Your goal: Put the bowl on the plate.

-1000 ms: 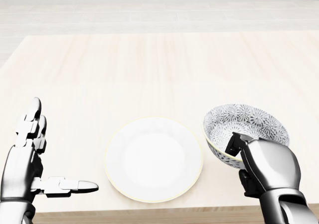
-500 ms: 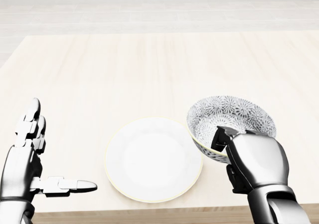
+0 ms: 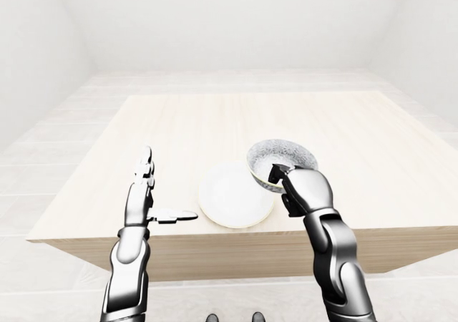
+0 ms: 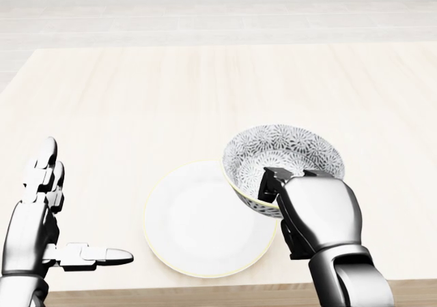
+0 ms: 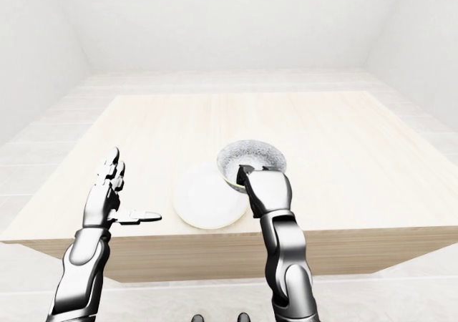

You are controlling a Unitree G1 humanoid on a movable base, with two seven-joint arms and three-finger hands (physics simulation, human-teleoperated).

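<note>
Pale wood makes up the surface [image 4: 205, 89], which sits in a plain white room. The bowl [image 4: 283, 153] has a grey flower pattern inside. The right hand [image 4: 317, 215] holds it by the edge nearest the robot, with its fingers [image 4: 270, 183] closed tight on the rim. One second ago the bowl was off to the right of the plate [image 4: 194, 225], with a gap between them. Now, in the head view, the left side of the bowl covers the right edge of the plate. So the hand has been carrying the bowl to the left, bit by bit. The plate has not moved. The bowl looks tipped a little and seems to be up in the air, but I cannot tell if its bottom touches the plate. I think the job is more than half done. The bowl likely needs to go a bit more to the left, over the middle of the plate, then down, and then the fingers can let go. The left hand [image 4: 34, 218] is near the left edge of the surface, well apart from the plate. It is wide open, holds nothing, and has stayed put.
</note>
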